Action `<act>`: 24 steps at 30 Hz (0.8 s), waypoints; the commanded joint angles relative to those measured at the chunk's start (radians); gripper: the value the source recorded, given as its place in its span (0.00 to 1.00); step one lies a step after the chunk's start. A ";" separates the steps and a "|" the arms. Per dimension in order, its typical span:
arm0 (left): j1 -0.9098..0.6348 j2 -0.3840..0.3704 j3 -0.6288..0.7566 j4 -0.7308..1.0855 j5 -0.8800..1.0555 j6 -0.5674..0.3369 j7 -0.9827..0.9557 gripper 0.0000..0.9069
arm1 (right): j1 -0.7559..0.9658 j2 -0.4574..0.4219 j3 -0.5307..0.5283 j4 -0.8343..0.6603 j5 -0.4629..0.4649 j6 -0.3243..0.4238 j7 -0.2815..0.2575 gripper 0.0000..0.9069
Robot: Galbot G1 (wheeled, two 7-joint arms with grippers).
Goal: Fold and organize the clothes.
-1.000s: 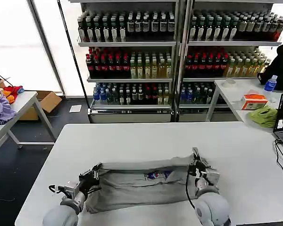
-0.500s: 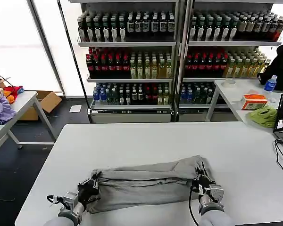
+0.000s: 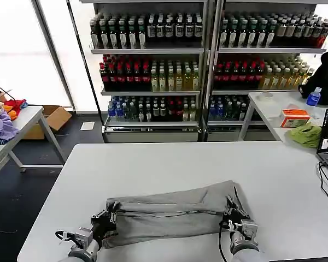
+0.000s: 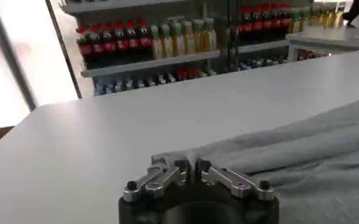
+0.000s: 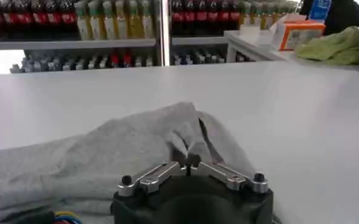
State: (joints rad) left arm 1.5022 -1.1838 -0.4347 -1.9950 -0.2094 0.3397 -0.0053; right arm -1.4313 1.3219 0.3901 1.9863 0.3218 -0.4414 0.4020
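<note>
The grey cotton T-shirt (image 3: 172, 213) lies folded into a band on the white table (image 3: 153, 164); left gripper (image 3: 105, 222) and right gripper (image 3: 233, 217) rest open at its opposite ends. No writing is readable.

Grey T-shirt (image 3: 172, 214) lies folded lengthwise near the table's front edge.

Left gripper (image 4: 191, 167) low over white table (image 4: 106, 128), fingers open at edge of grey shirt (image 4: 301, 152); cloth bunched in folds, spreading away across table. Behind, shelves (image 4: 167, 58) of bottles (image 4: 142, 39) and a bright window (image 4: 14, 67)
</note>
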 commanded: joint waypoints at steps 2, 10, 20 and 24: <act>0.018 -0.010 -0.002 -0.043 0.036 0.004 -0.005 1.00 | -0.024 0.003 0.005 -0.001 -0.023 0.003 -0.002 1.00; 0.019 -0.057 -0.016 -0.075 0.025 0.028 -0.058 1.00 | -0.079 0.018 0.057 0.201 -0.050 0.038 0.012 1.00; 0.008 -0.116 -0.020 -0.043 -0.154 0.068 -0.158 1.00 | -0.106 0.008 0.098 0.312 -0.078 0.079 -0.011 1.00; 0.009 -0.125 -0.020 -0.028 -0.172 0.076 -0.164 1.00 | -0.107 0.004 0.102 0.312 -0.072 0.080 -0.010 1.00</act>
State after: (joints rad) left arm 1.5125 -1.2764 -0.4531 -2.0401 -0.2972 0.3962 -0.1222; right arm -1.5203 1.3268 0.4712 2.2170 0.2656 -0.3830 0.3986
